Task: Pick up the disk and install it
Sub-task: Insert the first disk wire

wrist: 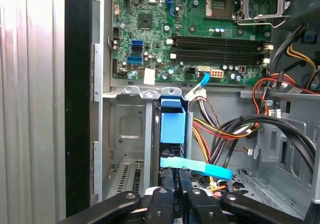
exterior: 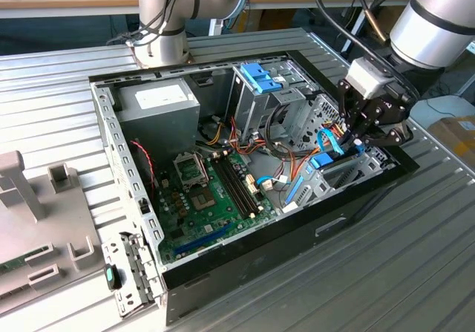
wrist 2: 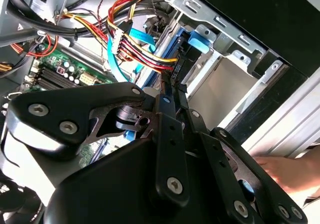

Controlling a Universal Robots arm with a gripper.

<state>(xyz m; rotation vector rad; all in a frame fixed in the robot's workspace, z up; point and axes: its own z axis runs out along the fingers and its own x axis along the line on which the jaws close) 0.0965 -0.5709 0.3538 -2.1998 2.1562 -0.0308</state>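
Down inside the open computer case on the ridged metal worktop, my gripper hung over the drive bay at the corner of the case nearest the exterior view's right. Both wrist views showed my fingers drawn close together, almost touching, over the near end of the disk. Whether they actually pinched its edge I could not tell, because the contact point was hidden behind my own black linkage.

The disk stood on edge in that bay's slot, with its light-blue carrier facing up and the green motherboard just beyond the bay wall. A flat blue data cable crossed the slot between my fingertips and the carrier. A bundle of red, yellow and black power wires ran beside the disk on the motherboard side. Further into the case from the bay stood the upright silver drive cage with its own blue latch. In the second wrist view a person's hand rested on the worktop outside the case.
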